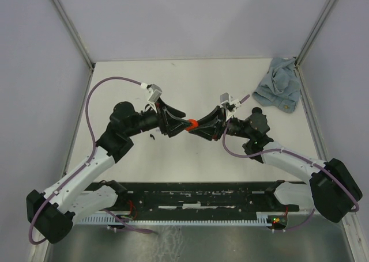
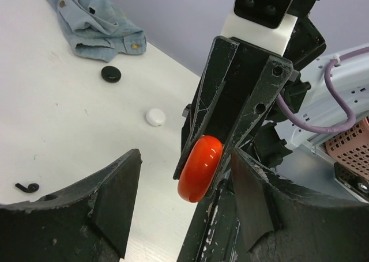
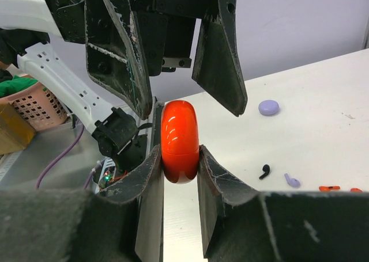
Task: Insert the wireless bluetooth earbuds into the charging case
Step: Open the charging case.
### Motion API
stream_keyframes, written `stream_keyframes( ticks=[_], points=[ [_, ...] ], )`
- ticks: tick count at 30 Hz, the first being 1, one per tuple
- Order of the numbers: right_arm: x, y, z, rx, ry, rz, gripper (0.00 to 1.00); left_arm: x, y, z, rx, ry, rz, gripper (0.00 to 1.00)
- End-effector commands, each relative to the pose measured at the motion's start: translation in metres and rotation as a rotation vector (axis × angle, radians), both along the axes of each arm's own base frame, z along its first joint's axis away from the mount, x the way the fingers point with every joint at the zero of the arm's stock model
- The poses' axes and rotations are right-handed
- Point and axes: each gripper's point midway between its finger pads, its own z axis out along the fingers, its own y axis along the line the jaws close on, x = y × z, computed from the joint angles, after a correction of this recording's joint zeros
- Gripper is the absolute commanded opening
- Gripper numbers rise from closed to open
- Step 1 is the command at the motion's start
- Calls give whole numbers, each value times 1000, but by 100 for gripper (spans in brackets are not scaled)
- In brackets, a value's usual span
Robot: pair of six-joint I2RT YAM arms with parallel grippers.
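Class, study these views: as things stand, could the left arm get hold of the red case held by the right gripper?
Probably yes. The left gripper is open, its fingers either side of the red case with nothing between; the right gripper clamps only the other end.

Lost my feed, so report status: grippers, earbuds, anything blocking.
Right gripper shut on red case. Left gripper open, flanking it. Earbuds loose on table. No obstruction seen.
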Motion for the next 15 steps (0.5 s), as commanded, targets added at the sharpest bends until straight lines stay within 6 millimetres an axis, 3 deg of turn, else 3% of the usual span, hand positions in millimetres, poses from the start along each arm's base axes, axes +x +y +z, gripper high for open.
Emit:
stream_keyframes(
  ticks=[1, 10, 15],
  points=[
    [-2, -1, 27, 55, -72, -7, 10, -4, -3, -2, 8, -45, -46, 71],
    [-5, -3, 28, 60, -75, -1, 10, 8, -4, -15, 57, 0, -8, 70],
    [-6, -3, 27, 57, -76, 4, 10, 19, 0, -11, 70, 9, 61, 70]
  ],
)
